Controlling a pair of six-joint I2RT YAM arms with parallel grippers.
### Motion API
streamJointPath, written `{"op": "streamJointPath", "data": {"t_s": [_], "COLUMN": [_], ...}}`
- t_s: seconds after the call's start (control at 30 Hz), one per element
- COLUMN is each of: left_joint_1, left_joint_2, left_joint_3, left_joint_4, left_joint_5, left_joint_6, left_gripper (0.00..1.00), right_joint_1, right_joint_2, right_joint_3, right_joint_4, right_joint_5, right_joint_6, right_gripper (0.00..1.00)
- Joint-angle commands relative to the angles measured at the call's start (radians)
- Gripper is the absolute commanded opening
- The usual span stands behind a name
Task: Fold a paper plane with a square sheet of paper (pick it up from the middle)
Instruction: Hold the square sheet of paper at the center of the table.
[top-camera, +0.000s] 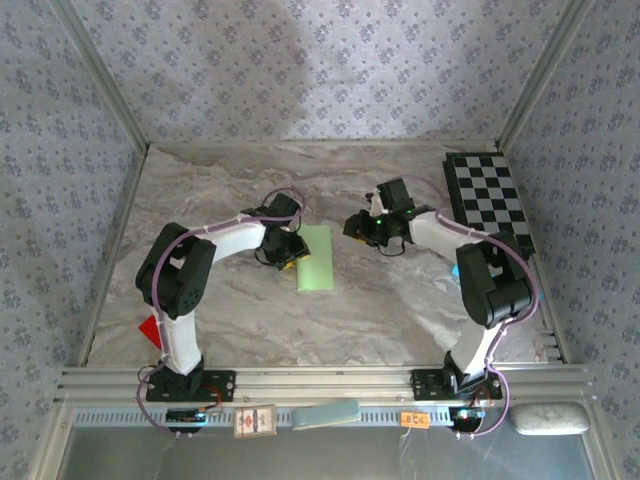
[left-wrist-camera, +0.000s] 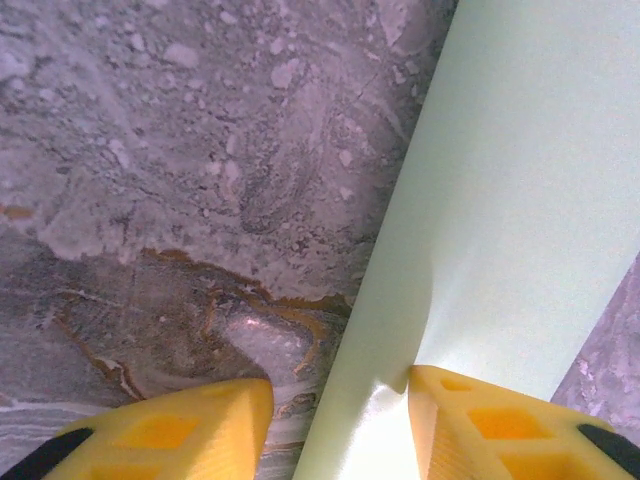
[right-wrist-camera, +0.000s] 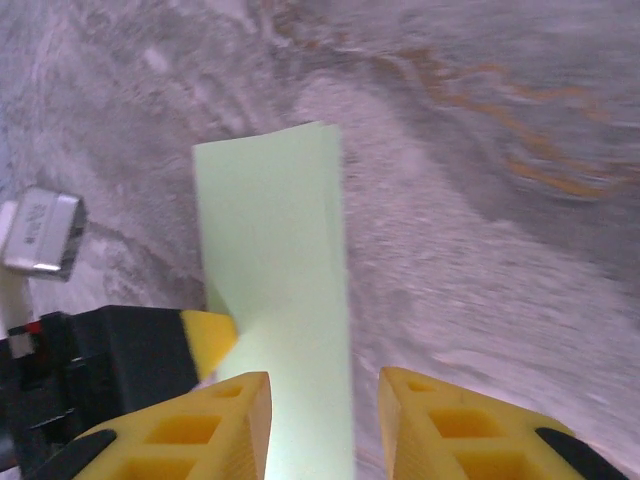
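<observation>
The sheet of paper (top-camera: 316, 258) is pale green and lies flat on the marble table, folded into a long narrow strip. My left gripper (top-camera: 283, 255) is at its left edge. In the left wrist view the left gripper (left-wrist-camera: 340, 405) is open and straddles that edge of the paper (left-wrist-camera: 500, 200); one yellow fingertip (left-wrist-camera: 470, 410) rests on the sheet, the other on bare table. My right gripper (top-camera: 355, 225) hovers just off the strip's far right corner. It is open (right-wrist-camera: 325, 405), with nothing between its fingers.
A black-and-white checkerboard (top-camera: 490, 200) lies at the back right. A red scrap (top-camera: 150, 328) sits by the left arm's base. On the front rail are a light-blue card (top-camera: 326, 413), a small picture card (top-camera: 255, 421) and a grey pad (top-camera: 550, 418). Patterned walls enclose the table.
</observation>
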Motion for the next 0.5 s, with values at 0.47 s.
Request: {"op": "streamJointPath", "data": {"t_s": [0.47], "left_joint_1": [-0.049], "left_joint_2": [0.18], "left_joint_3": [-0.037], "left_joint_4": [-0.075], "left_joint_5": [0.0], "left_joint_6": [0.094], "left_gripper": [0.46], "right_joint_1": [-0.06], "right_joint_2": [-0.017], "right_joint_3": [-0.053], "right_joint_4": [-0.01], "right_joint_5": [0.024], "right_joint_6": [-0.048], "right_gripper": [0.36]}}
